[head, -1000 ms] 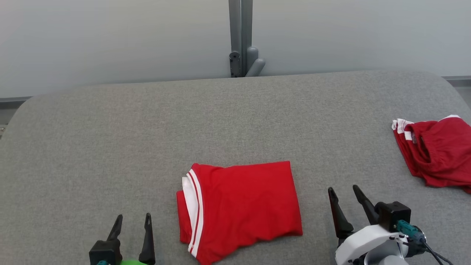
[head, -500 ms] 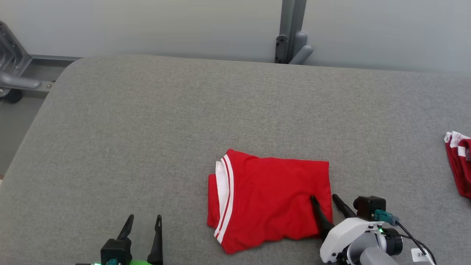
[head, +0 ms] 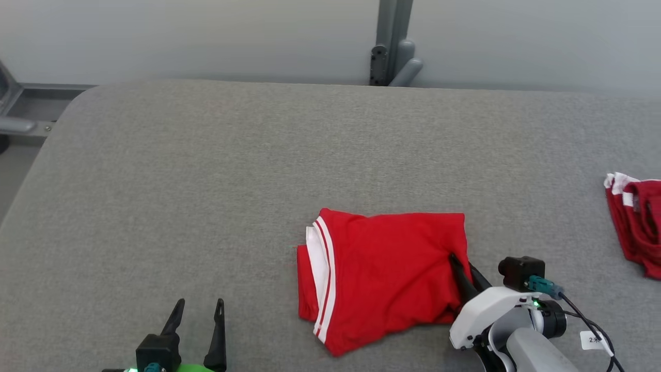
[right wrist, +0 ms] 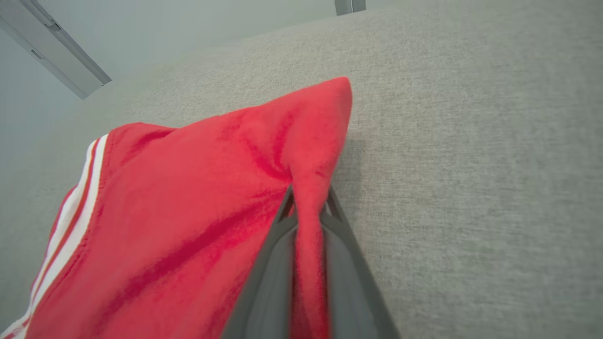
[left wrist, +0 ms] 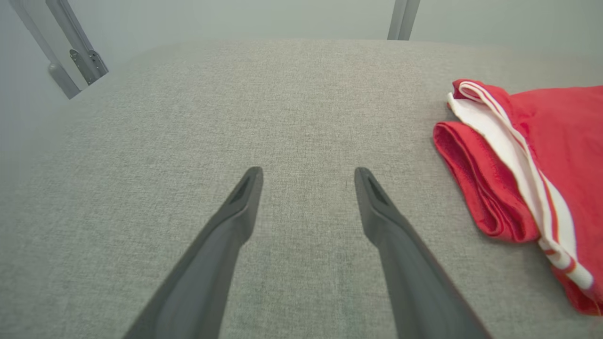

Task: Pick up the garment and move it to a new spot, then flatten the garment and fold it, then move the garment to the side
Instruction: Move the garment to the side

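Right gripper (head: 463,263) clamped on red garment (head: 387,274), right edge; left gripper (head: 200,301) spread, seemingly just above table (head: 206,181).

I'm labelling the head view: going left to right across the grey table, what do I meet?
left gripper, open → folded red garment → right gripper, shut on that garment's right edge → second red garment, at the picture's right edge.

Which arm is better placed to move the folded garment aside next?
Right. The right hand is shut on the right edge of the folded red garment, while the left hand hangs open over the grey table, apart from it.
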Tool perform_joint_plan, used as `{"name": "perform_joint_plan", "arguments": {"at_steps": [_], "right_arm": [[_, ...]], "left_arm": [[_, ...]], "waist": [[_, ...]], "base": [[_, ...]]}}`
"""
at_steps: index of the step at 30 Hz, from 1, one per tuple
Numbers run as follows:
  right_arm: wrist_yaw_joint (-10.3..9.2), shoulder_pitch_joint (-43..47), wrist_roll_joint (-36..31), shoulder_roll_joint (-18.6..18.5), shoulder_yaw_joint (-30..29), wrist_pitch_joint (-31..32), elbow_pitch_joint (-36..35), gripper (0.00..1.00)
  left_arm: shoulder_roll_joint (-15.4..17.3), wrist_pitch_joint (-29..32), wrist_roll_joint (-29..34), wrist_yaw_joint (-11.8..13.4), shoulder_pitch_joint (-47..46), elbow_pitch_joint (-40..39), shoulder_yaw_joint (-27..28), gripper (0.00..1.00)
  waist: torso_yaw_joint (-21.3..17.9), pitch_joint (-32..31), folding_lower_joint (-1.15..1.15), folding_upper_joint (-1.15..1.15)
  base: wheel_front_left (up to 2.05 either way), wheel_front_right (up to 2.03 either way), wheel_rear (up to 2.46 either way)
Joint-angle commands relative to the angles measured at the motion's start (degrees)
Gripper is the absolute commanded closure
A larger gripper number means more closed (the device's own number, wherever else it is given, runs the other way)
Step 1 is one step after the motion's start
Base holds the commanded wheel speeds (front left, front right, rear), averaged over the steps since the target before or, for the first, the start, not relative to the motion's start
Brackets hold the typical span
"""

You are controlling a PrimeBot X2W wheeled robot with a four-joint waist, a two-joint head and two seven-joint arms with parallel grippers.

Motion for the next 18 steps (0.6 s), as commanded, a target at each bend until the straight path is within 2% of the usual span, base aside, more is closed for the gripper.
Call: {"name": "perform_joint_plan", "arguments": {"at_steps": [1, 10, 14, 18], "right_arm": [[-0.08, 0.91, -0.53, -0.46, -0.47, -0.02, -0.39, 1.0], [-0.08, 1.97, -1.64, -1.7, -1.0, -0.02, -2.79, 1.0], [-0.08, 1.08, -1.73, -2.17, 0.98, -0.02, -3.69, 1.0], [-0.08, -0.03, -0.78, -2.17, 3.03, -0.02, -4.58, 1.0]], "left_arm": [[0.15, 0.04, -0.19, -0.02, -0.49, -0.37, -0.04, 0.0], [0.15, 0.04, -1.59, 0.58, -3.63, -0.65, -2.01, 0.0], [0.19, 0.04, -1.71, 0.67, -5.2, -0.77, -2.57, 0.0], [0.19, 0.04, -1.58, 0.48, -6.3, -0.91, -3.44, 0.0]], "waist": [[-9.35, -0.79, 0.0, 0.0], [-27.07, 0.53, 0.0, 0.0], [-32.41, 1.75, 0.0, 0.0], [-34.94, 2.88, 0.0, 0.0]], "base": [[0.0, 0.0, 0.0], [0.0, 0.0, 0.0], [0.0, 0.0, 0.0], [0.0, 0.0, 0.0]]}}
